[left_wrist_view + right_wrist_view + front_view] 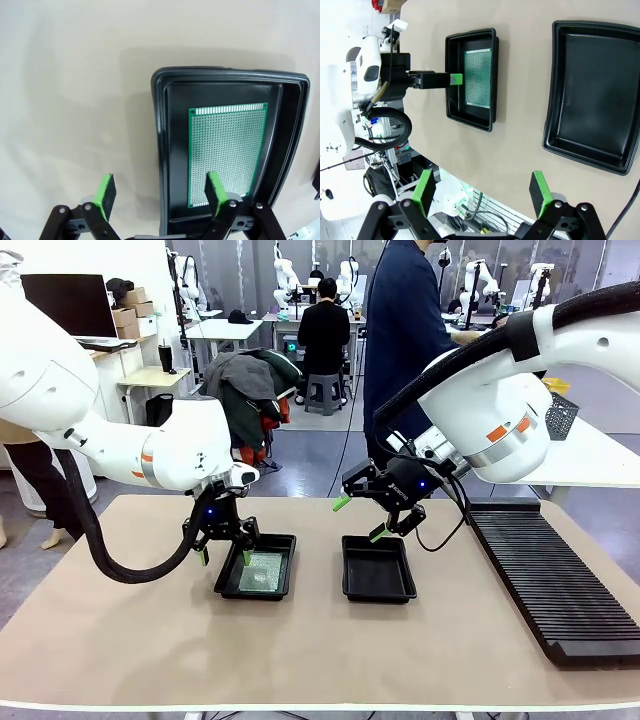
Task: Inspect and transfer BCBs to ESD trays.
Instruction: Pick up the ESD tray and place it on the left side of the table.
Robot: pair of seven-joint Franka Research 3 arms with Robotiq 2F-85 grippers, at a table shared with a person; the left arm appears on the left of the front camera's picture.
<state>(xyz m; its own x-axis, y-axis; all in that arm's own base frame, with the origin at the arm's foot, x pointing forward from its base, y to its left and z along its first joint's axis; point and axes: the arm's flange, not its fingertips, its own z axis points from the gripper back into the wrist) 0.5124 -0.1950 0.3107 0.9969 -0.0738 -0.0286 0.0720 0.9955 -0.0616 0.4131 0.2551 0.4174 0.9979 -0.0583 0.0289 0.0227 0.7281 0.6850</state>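
Left wrist view: left tool (160, 190) stood spread astride the rim of the ESD tray (225, 75), right tool (483, 186) spread too; closing there risked clamping rim, not BCB (227, 150), tipping it

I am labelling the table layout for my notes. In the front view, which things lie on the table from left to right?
ESD tray holding a green circuit board → empty ESD tray → long black slotted rack
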